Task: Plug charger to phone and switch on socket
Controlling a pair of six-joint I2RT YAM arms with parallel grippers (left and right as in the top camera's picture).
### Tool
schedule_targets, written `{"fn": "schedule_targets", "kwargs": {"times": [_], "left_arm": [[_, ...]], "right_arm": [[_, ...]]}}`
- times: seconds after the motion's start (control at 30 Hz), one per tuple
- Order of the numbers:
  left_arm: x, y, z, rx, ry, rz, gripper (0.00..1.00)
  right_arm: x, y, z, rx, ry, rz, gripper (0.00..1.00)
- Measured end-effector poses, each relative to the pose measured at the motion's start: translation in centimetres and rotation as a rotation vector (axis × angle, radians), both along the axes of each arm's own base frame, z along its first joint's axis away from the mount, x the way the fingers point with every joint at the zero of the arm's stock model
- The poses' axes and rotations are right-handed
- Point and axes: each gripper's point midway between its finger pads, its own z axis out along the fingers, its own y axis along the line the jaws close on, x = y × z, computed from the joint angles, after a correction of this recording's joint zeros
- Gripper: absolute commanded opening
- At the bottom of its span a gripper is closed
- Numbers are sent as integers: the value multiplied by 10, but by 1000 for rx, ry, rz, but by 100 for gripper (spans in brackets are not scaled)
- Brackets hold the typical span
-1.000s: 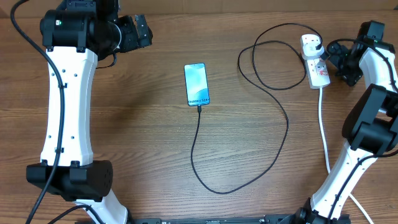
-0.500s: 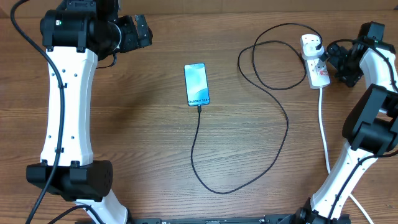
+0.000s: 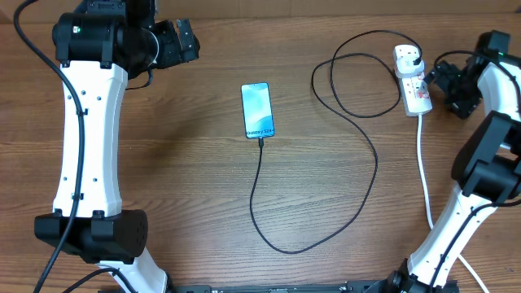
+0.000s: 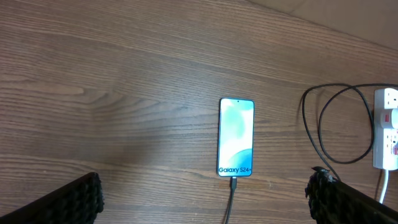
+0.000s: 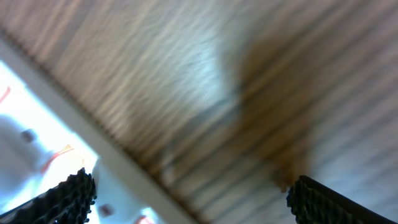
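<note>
The phone (image 3: 256, 110) lies flat mid-table, its blue-teal screen lit; it also shows in the left wrist view (image 4: 236, 137). The charger cable (image 3: 358, 187) has its tip in the phone's bottom edge (image 4: 233, 182), loops across the table, and its white plug sits in the white socket strip (image 3: 413, 80) at the far right. My right gripper (image 3: 444, 81) is open, just right of the strip, with the strip's edge (image 5: 37, 143) blurred at the left of its wrist view. My left gripper (image 3: 186, 42) is open and empty at the far left, high above the table.
The strip's thick white cord (image 3: 423, 171) runs down the right side toward the front edge. The right arm's base (image 3: 456, 236) stands at the front right and the left arm's base (image 3: 89, 232) at the front left.
My right gripper has moved a little toward the front edge, beside the socket strip. The left arm, phone and cable have not moved.
</note>
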Motion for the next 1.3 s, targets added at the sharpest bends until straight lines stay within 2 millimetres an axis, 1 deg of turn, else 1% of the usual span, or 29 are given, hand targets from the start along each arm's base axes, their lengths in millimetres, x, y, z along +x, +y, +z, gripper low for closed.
{"fn": "schedule_targets", "kwargs": {"times": [0.13, 0.23, 0.33, 0.47, 0.6, 1.03, 1.3], "left_arm": [[0, 0, 0, 0, 0, 0, 100], [0, 0, 0, 0, 0, 0, 100], [0, 0, 0, 0, 0, 0, 100], [0, 0, 0, 0, 0, 0, 100], [0, 0, 0, 0, 0, 0, 100], [0, 0, 0, 0, 0, 0, 100], [0, 0, 0, 0, 0, 0, 100]], "right_arm": [[-5, -13, -1, -22, 10, -26, 100], [-1, -16, -1, -37, -4, -27, 100], [6, -11, -1, -47, -19, -14, 100], [15, 3, -1, -58, -31, 14, 100], [20, 4, 0, -69, -43, 18, 100], [25, 11, -1, -20, -63, 34, 100], [21, 16, -2, 6, -50, 56, 100]]}}
